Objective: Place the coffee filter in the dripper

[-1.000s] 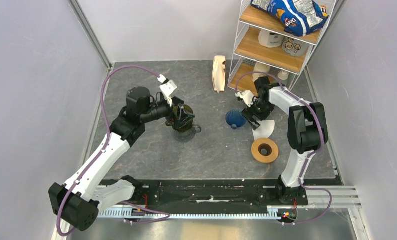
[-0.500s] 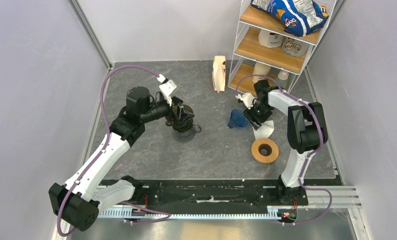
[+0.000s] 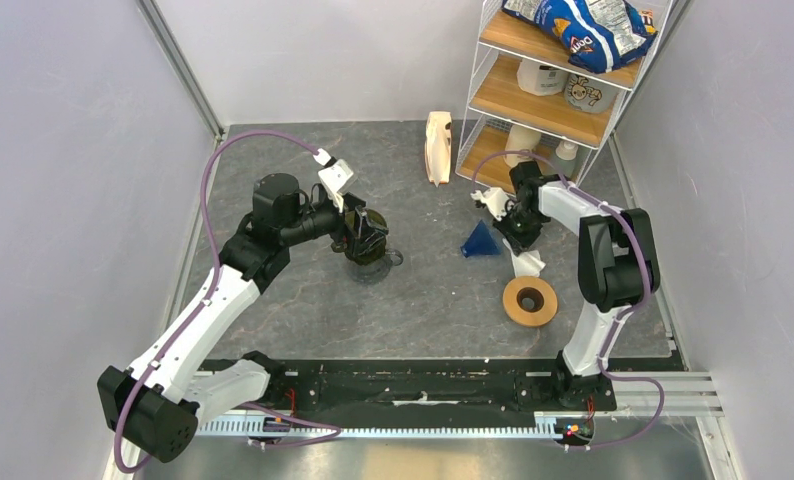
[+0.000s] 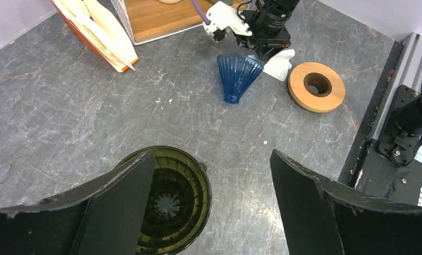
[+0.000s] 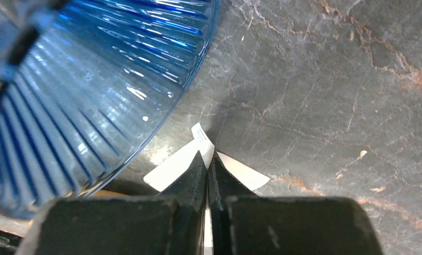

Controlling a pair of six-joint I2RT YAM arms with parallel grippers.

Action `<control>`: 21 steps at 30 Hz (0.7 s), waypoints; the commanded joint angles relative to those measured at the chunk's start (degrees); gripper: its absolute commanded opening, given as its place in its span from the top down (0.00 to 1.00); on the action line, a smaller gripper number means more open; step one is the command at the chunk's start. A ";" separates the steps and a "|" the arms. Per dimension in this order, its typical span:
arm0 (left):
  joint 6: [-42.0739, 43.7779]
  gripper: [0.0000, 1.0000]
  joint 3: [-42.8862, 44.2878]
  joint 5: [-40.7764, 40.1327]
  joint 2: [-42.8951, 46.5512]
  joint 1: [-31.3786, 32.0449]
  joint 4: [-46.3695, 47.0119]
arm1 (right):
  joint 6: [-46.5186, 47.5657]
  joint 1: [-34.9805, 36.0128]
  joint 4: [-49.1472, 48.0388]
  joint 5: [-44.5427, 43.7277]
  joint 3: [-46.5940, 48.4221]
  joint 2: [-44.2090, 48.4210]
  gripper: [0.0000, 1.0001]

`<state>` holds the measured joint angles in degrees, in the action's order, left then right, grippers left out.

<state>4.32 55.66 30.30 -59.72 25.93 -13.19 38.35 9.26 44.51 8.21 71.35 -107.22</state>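
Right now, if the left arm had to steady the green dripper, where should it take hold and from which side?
Probably the rim wall, from straight above: the dripper stands upright, mouth open, so one finger can go inside and one outside. Its side handle looks too small. The left end effector hangs open over it.

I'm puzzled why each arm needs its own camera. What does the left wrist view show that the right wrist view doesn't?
Only the left wrist view: the empty dark olive-green translucent cone dripper, a flat wooden ring, a cream filter stack. Only the right wrist view: the exact pinch, the right gripper shut on the thin white paper coffee filter. Both: that filter, the blue ribbed translucent cone, the grey marbled tabletop.
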 commanded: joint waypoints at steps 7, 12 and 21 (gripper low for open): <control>-3.34 0.05 2.97 -4.11 0.85 -1.50 -2.49 | -1.23 0.04 8.48 3.76 5.53 8.32 0.19; -7.91 0.04 19.53 -5.84 -6.53 -9.55 -22.92 | -7.16 0.06 14.25 11.35 14.77 16.42 0.03; -2.46 0.03 35.11 -25.82 -15.23 -17.99 -46.52 | -27.69 0.06 7.74 16.13 15.04 30.80 0.03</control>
<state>-0.21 90.85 16.43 -75.37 8.51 -47.59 22.24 9.26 54.94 21.26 89.93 -82.11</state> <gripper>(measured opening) 0.964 0.968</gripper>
